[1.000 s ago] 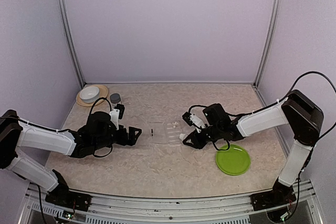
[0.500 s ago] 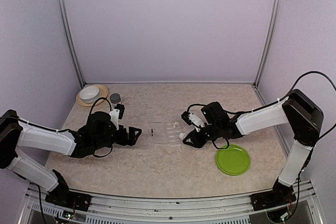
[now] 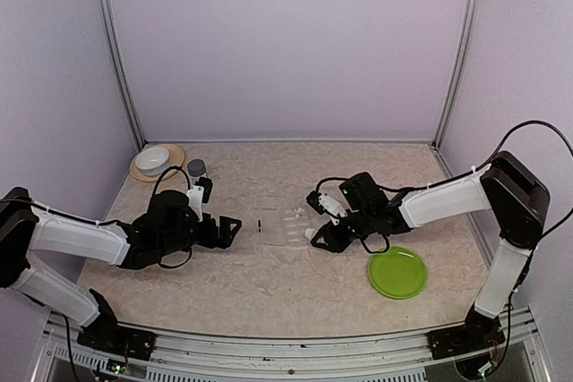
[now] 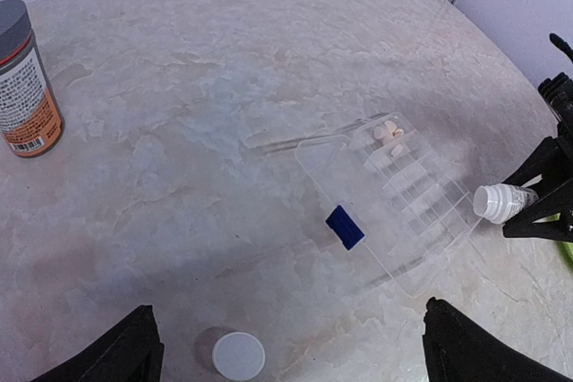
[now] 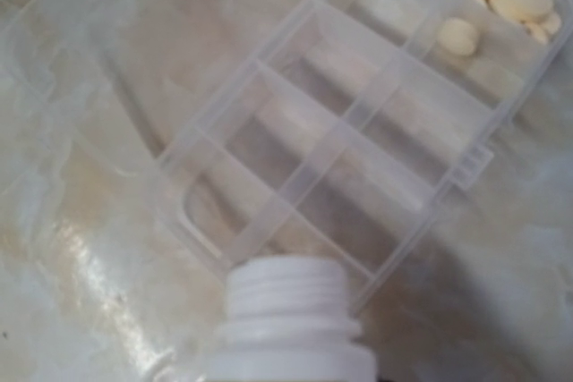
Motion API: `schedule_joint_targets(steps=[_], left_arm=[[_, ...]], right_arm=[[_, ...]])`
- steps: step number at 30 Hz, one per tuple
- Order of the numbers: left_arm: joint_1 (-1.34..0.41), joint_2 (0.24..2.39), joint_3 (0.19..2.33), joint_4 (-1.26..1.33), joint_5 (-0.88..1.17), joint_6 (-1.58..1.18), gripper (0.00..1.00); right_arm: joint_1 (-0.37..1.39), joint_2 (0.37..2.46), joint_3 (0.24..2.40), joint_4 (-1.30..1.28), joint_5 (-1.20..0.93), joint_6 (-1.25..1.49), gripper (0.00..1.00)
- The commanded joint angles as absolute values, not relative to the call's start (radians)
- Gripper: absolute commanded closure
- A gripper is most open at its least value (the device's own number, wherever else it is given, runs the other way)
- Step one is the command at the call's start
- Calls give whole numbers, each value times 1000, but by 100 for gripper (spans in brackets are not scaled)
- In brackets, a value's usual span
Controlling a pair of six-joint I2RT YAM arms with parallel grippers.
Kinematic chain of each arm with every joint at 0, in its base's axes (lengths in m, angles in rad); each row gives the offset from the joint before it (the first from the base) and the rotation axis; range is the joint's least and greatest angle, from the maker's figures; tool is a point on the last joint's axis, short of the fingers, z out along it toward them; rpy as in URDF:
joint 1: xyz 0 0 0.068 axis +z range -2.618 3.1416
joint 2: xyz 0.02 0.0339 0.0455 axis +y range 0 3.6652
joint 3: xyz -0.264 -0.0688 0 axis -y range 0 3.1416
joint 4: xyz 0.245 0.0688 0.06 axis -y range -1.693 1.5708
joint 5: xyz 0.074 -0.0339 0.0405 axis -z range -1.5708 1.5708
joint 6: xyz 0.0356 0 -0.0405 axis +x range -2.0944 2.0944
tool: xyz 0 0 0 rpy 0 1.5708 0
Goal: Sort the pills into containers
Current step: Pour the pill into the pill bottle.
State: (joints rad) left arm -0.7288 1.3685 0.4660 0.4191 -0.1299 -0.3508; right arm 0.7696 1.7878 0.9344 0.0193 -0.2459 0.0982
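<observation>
Barely anything moved tbh. The right gripper (image 3: 320, 226), clamped on the small white bottle (image 4: 499, 202), slid a bit to the left over the last second, forearm following. That put the bottle's open mouth closer to the clear box (image 4: 421, 221), right at its edge.

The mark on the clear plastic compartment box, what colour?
The mark is dark blue, best in left wrist view.

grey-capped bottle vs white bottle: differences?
The grey-capped bottle is closed; the white bottle is uncapped. The grey-capped bottle stands upright, untouched; the white bottle is tipped in the right claw, mouth toward the clear box. The grey-capped bottle has an orange label; the white bottle looks plain. Both are small.
</observation>
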Motion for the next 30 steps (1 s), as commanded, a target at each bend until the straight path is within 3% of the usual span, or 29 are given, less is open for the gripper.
schedule_joint_targets(steps=[1, 30], left_arm=[[-722, 1365, 460, 442, -118, -350, 1], [-721, 1364, 459, 444, -114, -350, 1]], right_arm=[[779, 1805, 960, -14, -238, 87, 100], [781, 1810, 1024, -146, -224, 60, 100]])
